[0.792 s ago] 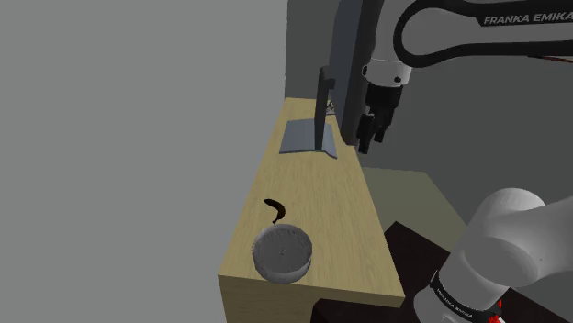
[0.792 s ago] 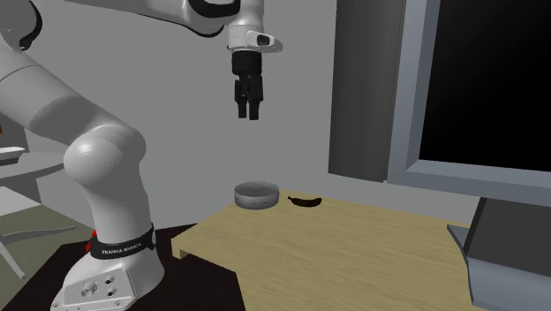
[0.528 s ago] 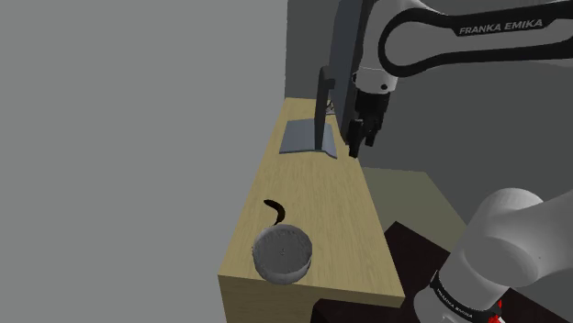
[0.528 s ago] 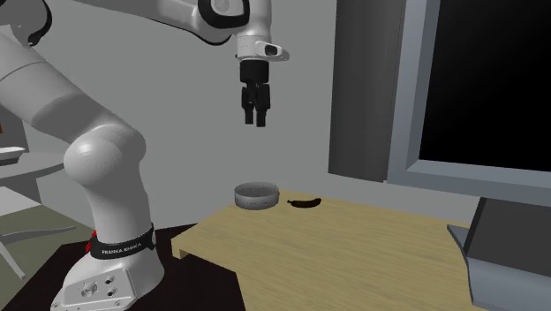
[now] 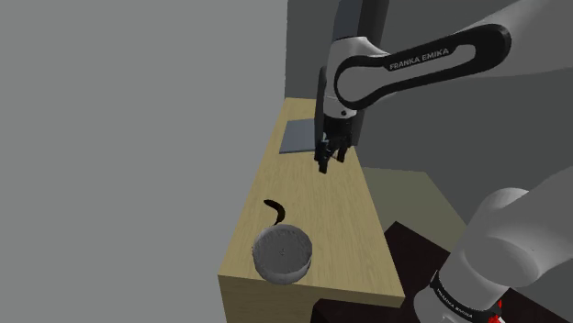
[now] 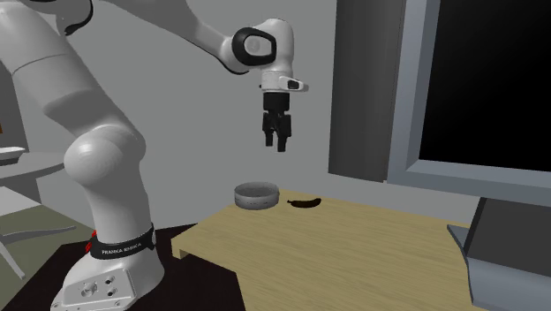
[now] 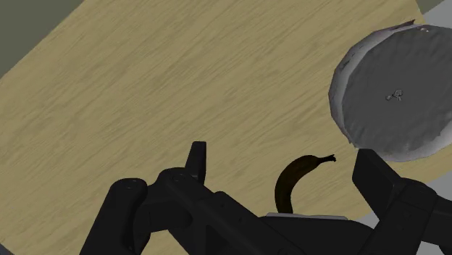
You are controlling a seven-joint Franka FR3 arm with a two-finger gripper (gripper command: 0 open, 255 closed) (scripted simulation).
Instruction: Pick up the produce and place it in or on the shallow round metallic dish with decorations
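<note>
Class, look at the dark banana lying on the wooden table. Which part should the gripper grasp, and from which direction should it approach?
Probably best: take the banana at its thick middle, descending from above with the open gripper closing across its narrow width. It lies flat on the table, and its visible tip tapers thin, offering less hold.
</note>
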